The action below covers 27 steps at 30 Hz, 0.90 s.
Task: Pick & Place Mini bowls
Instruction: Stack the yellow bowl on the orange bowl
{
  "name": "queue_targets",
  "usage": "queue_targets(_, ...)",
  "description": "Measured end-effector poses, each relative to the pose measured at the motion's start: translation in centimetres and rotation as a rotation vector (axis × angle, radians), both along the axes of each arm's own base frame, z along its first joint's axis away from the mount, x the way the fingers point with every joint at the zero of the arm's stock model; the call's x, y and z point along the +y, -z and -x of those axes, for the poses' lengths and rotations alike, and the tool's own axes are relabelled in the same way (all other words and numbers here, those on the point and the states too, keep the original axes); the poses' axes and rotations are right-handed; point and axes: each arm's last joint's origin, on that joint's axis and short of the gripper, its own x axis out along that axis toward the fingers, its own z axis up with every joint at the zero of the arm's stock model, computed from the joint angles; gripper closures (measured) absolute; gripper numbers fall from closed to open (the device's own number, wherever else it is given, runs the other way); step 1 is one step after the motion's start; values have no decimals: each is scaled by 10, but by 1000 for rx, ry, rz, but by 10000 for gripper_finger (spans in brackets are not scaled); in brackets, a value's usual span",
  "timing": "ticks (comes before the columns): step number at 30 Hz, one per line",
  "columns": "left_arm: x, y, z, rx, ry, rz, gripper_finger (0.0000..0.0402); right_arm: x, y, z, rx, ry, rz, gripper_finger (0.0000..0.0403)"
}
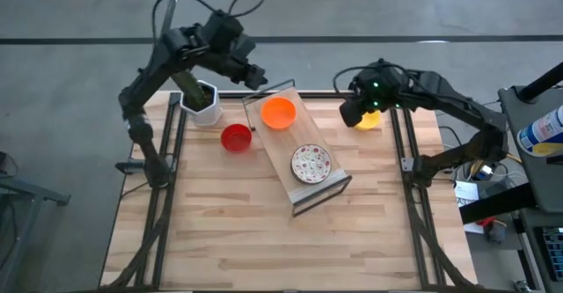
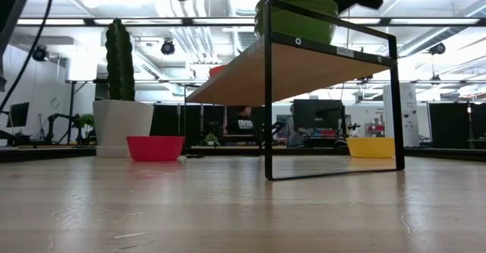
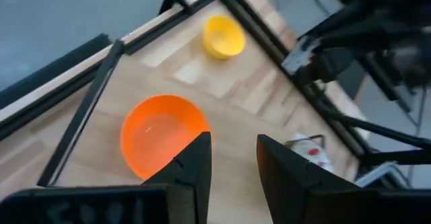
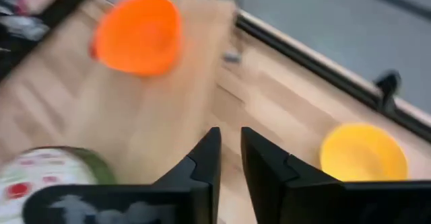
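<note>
An orange mini bowl (image 1: 278, 113) and a white red-speckled mini bowl (image 1: 310, 163) sit on the wooden shelf (image 1: 303, 139). A red mini bowl (image 1: 235, 138) sits on the table beside the shelf. A yellow mini bowl (image 1: 369, 120) sits at the far right. My left gripper (image 1: 255, 75) hovers above the shelf's far end; in its wrist view it (image 3: 234, 163) is open and empty over the orange bowl (image 3: 161, 135). My right gripper (image 1: 356, 108) hovers beside the yellow bowl (image 4: 363, 153); it (image 4: 231, 157) is empty, with a narrow gap between its fingers.
A white hexagonal pot with a cactus (image 1: 201, 101) stands at the far left, next to the red bowl. The shelf's black metal frame (image 2: 267, 93) stands up from the table's middle. The near half of the table (image 1: 264, 249) is bare wood.
</note>
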Motion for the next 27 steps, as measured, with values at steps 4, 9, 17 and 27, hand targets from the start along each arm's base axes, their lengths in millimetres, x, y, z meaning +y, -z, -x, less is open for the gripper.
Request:
queue_targets(4, -16, -14, 13, -49, 18, -18, 291, -18, 21, 5, 58, 47, -79, 304)
queue_targets(9, -32, -26, 27, -95, 30, -23, 291, -37, 43, 13, 104, 74, -152, 247)
queue_targets(17, -42, -35, 37, -140, 33, -21, 291, -70, 90, 34, 180, 184, -232, 228)
queue_targets(27, -52, -36, 33, -157, 66, -10, 291, -97, 147, 52, 162, 256, -232, 244)
